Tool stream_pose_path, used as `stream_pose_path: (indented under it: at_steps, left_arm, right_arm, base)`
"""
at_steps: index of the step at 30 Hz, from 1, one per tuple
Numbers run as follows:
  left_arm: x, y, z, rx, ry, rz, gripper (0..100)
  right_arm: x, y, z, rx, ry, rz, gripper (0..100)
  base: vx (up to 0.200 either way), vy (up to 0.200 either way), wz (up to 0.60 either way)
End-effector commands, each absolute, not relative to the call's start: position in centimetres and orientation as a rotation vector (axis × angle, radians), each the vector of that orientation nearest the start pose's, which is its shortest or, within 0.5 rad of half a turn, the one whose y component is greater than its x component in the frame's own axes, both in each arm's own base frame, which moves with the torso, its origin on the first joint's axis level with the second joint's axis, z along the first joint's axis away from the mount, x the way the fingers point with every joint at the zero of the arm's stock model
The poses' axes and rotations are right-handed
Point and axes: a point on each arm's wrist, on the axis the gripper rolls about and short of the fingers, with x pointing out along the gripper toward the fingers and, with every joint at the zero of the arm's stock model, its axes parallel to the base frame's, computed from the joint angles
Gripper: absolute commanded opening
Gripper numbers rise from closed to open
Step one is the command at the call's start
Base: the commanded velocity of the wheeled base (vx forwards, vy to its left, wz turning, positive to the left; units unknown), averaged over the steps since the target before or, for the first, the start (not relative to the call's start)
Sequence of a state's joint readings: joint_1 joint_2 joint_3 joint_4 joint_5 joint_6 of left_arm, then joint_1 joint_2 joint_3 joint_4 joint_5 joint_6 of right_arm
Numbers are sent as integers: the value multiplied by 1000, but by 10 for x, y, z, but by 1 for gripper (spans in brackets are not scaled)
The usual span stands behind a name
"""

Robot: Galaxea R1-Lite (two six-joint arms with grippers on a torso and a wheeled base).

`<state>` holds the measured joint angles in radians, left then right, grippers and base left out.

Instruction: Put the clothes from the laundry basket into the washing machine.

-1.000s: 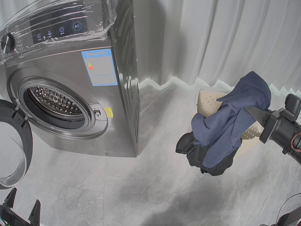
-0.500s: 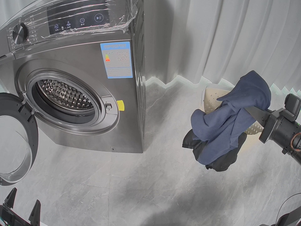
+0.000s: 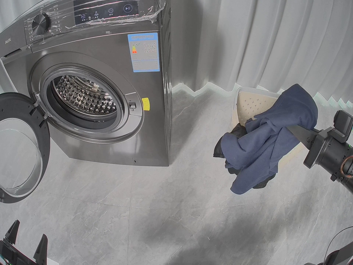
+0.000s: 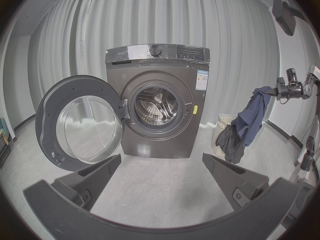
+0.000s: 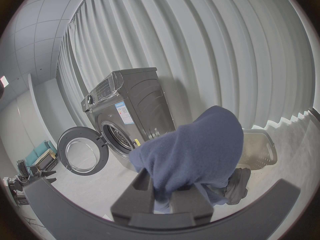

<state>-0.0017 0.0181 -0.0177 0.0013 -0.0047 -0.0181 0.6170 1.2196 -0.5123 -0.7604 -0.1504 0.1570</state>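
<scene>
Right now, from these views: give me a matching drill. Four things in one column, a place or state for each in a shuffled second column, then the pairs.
Things
1. round glass door of the grey metal washing machine
2. navy blue cloth garment
3. cream perforated plastic laundry basket
4. left gripper

States
A. stands on the grey floor by the white curtain
B. fingers apart, empty, low
C. swung wide open on its hinge
D. hangs from the shut right gripper

Pairs: 1-C, 2-D, 3-A, 4-B

Pale pleated curtains (image 3: 264, 34) behind, grey marble-look tile floor (image 3: 154, 218).
</scene>
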Motion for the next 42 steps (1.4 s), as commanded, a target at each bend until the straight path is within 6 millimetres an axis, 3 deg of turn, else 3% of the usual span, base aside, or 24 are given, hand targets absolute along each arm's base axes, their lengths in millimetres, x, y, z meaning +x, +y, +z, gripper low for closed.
stream_pose_path:
  at_steps: [1, 32, 42]
  left_arm:
    - [-23, 0, 76, -18, 0, -6, 100]
    - [-23, 0, 76, -20, 0, -6, 100]
    - [-23, 0, 76, -20, 0, -6, 100]
  right_arm:
    - [151, 103, 230, 173, -8, 469, 0]
    - [151, 104, 230, 175, -8, 483, 0]
    - [153, 105, 232, 180, -25, 487, 0]
  base:
    - [0, 200, 0]
    - [0, 200, 0]
    - [0, 0, 0]
